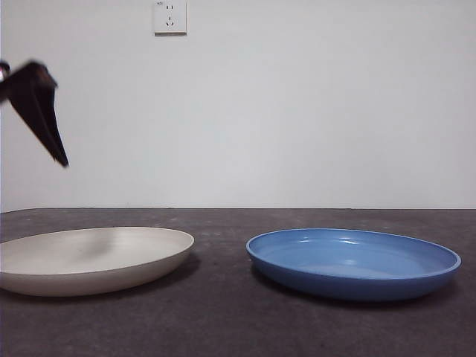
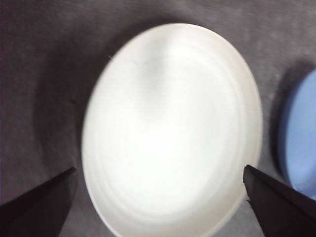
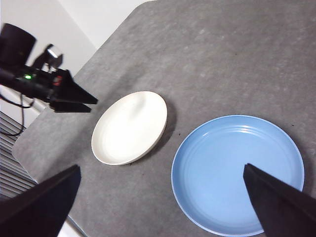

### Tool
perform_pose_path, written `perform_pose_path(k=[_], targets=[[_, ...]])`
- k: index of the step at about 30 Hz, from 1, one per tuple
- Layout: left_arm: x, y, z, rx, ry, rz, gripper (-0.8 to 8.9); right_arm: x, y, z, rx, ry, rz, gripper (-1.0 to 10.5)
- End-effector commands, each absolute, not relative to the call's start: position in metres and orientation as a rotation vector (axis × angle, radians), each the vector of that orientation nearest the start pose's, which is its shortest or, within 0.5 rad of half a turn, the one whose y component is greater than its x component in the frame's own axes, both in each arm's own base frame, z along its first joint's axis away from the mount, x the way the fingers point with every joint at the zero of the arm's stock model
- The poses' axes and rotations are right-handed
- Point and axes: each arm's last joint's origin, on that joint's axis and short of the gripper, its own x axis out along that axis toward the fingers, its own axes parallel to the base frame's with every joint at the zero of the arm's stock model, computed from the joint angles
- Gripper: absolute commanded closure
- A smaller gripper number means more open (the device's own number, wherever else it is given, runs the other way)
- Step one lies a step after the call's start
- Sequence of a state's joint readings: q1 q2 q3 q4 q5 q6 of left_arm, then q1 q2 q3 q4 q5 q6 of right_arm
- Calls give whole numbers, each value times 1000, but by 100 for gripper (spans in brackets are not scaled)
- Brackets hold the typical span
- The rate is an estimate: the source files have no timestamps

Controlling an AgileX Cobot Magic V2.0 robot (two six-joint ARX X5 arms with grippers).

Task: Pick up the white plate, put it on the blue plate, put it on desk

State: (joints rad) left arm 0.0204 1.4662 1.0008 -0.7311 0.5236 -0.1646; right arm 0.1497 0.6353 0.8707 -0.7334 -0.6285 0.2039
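The white plate [image 1: 89, 256] lies on the desk [image 1: 223, 320] at the left, and the blue plate [image 1: 353, 262] lies to its right with a gap between them. My left gripper [image 1: 56, 145] hangs open and empty above the white plate's left side. In the left wrist view the white plate [image 2: 170, 128] fills the space between the spread jaws of the left gripper [image 2: 159, 169], with the blue plate's rim [image 2: 301, 133] at the side. My right gripper [image 3: 162, 168] is open and empty, high above both plates [image 3: 129, 127] [image 3: 237, 173], and its view also shows the left gripper [image 3: 91, 105].
A white wall with a socket [image 1: 169, 16] stands behind the desk. The desk's edge [image 3: 29, 143] runs close past the white plate on the left arm's side.
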Motion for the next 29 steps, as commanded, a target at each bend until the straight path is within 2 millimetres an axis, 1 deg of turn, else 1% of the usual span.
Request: perform_pose_path(k=[1, 5, 8, 14, 17, 19, 21, 23, 24, 26, 29], targets=[[286, -6, 213, -458, 1204, -355, 192, 107, 34, 337, 299, 558, 721, 375], [297, -4, 195, -471, 1234, -342, 192, 107, 34, 336, 304, 565, 719, 375], [302, -3, 186, -476, 1247, -340, 197, 107, 34, 336, 304, 568, 719, 375], [309, -5, 174, -523, 1254, -399, 197, 107, 34, 336, 304, 568, 718, 375], [311, -5, 168, -528, 1267, -396, 209, 107, 34, 336, 304, 567, 718, 375], [311, -5, 164, -531, 1278, -394, 257, 107, 34, 336, 304, 568, 718, 375], [312, -5, 162, -531, 1283, -391, 330, 107, 34, 336, 304, 568, 718, 375], [313, -4, 161, -530, 1281, -389, 457, 107, 34, 336, 304, 568, 717, 375], [313, -4, 161, -526, 1281, -384, 537, 107, 34, 336, 304, 568, 716, 375], [313, -3, 161, -505, 1285, -354, 653, 107, 34, 336, 304, 568, 716, 375], [313, -2, 160, -478, 1288, -317, 751, 107, 34, 336, 304, 568, 716, 375]])
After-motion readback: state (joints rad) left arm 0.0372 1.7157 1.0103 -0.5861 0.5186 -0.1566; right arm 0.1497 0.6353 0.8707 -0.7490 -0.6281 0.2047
